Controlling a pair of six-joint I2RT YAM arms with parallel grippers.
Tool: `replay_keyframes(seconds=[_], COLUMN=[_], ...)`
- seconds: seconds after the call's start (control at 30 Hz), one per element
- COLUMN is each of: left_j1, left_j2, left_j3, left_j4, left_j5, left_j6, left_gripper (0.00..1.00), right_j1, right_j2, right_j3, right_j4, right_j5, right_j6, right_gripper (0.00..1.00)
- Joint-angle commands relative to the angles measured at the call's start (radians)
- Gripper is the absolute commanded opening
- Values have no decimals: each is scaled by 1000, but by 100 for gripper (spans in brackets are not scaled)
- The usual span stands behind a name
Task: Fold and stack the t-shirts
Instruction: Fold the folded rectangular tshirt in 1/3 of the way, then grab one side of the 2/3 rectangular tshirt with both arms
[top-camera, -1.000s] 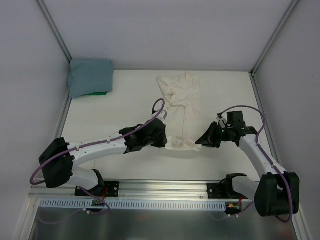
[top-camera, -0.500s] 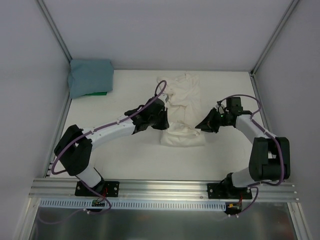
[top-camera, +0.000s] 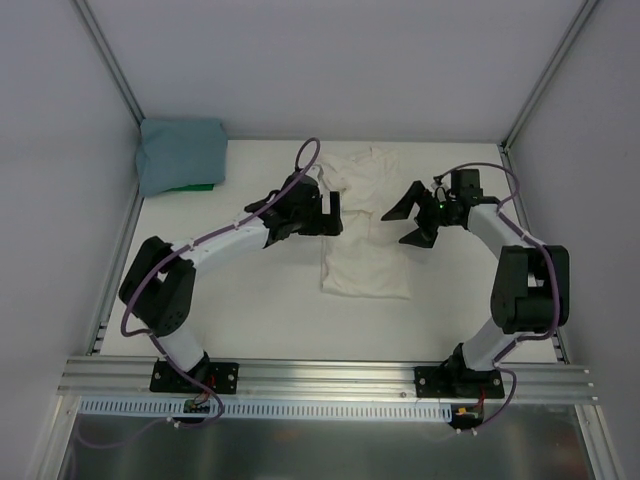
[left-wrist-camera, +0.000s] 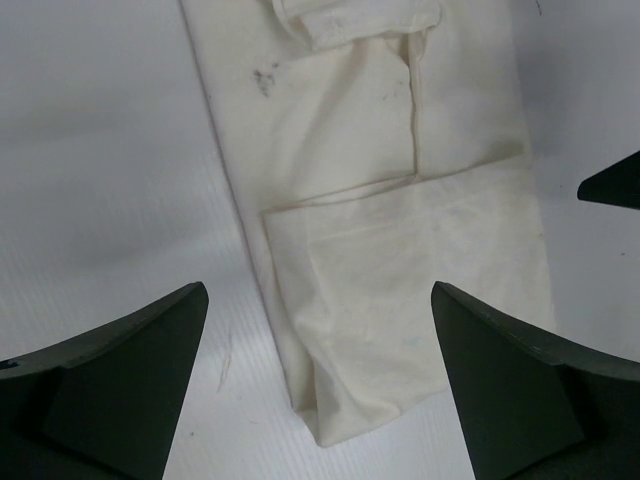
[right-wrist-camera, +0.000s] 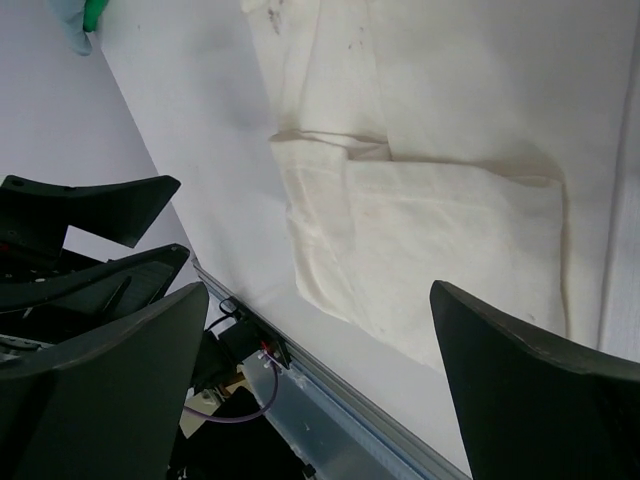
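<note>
Folded cream t-shirt (left-wrist-camera: 400, 270) flat on white table (left-wrist-camera: 100, 150), left claw (left-wrist-camera: 318, 300) spread wide above it

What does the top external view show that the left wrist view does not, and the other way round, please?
Only the top external view shows the teal-blue t-shirt, folded in the far left corner over a green object, and the whole right gripper, jaws open. Only the left wrist view shows small dark specks on the cloth and the edge of the folded-over layer. Both show the cream t-shirt and the left gripper, jaws open and empty.
</note>
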Motion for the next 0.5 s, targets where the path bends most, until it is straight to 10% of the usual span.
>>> replay_keyframes(seconds=[0.0, 0.47], left_j1=[-6, -41], left_j2=[-135, -316], left_j3=[-77, -556], left_j4=[47, 314], left_j5=[21, 320], left_j6=[1, -171], left_gripper=[98, 99], right_j1=[-3, -13], right_j2=[-106, -394], right_j3=[-20, -392], right_j4=[-35, -77], right_j5=[9, 127], right_j6=[-38, -79], right_gripper=[99, 99])
